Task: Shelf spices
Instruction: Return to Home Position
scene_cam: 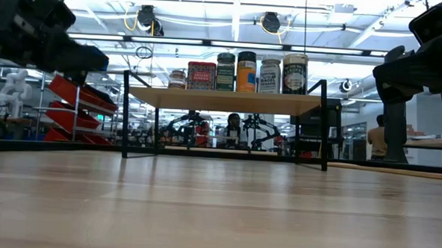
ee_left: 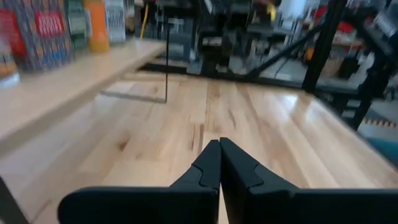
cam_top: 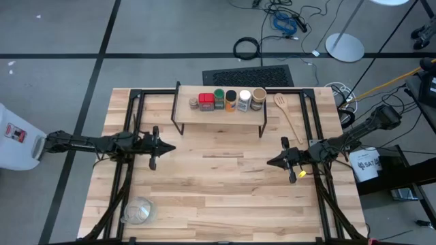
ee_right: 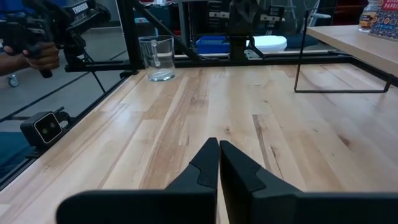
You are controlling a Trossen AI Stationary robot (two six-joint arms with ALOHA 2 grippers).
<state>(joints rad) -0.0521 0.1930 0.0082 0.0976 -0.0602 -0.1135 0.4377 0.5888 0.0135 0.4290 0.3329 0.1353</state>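
Note:
Several spices stand in a row on the shelf (cam_top: 221, 114), a low riser with a light plank top on thin black legs at the table's far middle: a small jar (cam_top: 193, 103), a red square tin (cam_top: 206, 101), a green-lidded jar (cam_top: 219, 99), a black-lidded jar (cam_top: 231, 100), a white-lidded jar (cam_top: 244, 100) and a tan-lidded jar (cam_top: 258, 98). The low view shows them upright on the plank (scene_cam: 229, 100). My left gripper (cam_top: 170, 147) hovers shut over the table's left middle. My right gripper (cam_top: 270, 162) hovers shut at the right middle. Both hold nothing.
A wooden spoon (cam_top: 286, 114) lies on the table right of the shelf. A clear glass vessel (cam_top: 138, 211) stands near the front left corner. Bare tabletop lies between the two grippers and in front of the shelf.

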